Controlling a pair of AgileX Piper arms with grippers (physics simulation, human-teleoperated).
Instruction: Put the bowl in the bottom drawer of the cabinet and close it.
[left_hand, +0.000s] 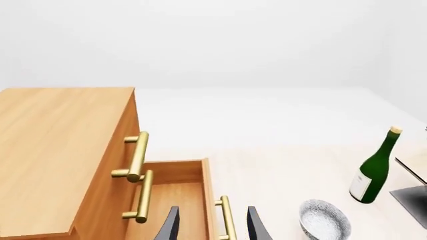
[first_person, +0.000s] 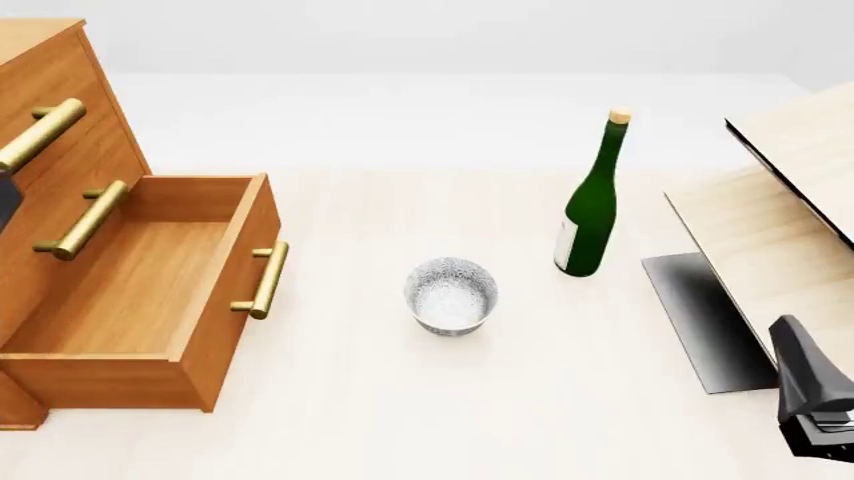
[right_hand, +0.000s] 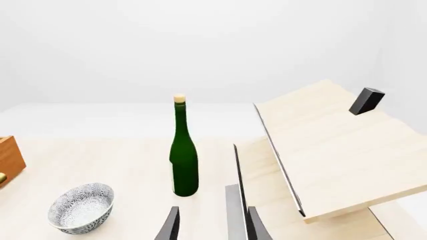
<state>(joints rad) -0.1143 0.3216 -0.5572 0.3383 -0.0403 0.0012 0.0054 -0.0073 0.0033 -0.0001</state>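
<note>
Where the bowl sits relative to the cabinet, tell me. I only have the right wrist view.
Observer: In the front view the bowl stands upright on the table, apart from the bottom drawer, out beyond its handle side.
Operator: Report the drawer's state.
Observer: It is pulled well out of the cabinet, and nothing shows inside it.
Operator: Give me the left gripper.
Observer: The left gripper is open. In its wrist view the drawer's brass handle shows between the fingers; I cannot tell how near it is.
</note>
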